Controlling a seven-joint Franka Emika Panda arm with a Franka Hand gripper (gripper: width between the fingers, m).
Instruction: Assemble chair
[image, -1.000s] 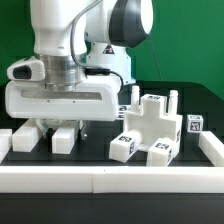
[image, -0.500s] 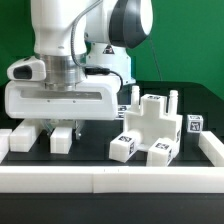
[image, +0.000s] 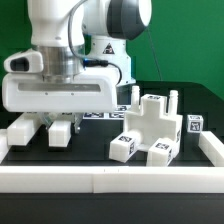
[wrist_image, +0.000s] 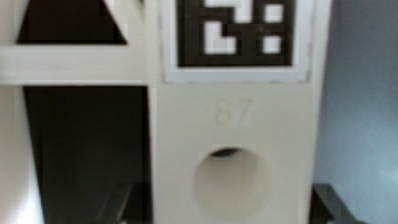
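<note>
From my console I see the two-finger gripper (image: 42, 122) clenched on a matte-white plastic chair piece (wrist_image: 231, 130) with a square black-and-white tag and oval hole, low at the exterior view's left, apart from the chunky white tagged block cluster (image: 150, 128).

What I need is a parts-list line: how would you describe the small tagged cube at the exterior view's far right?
From the robot arm on the exterior view's left, look right across the black table to the big stepped cluster of white chair pieces. Just right of it stands the small cube, apart, far smaller than its neighbours, one black-and-white tag facing the camera.
</note>
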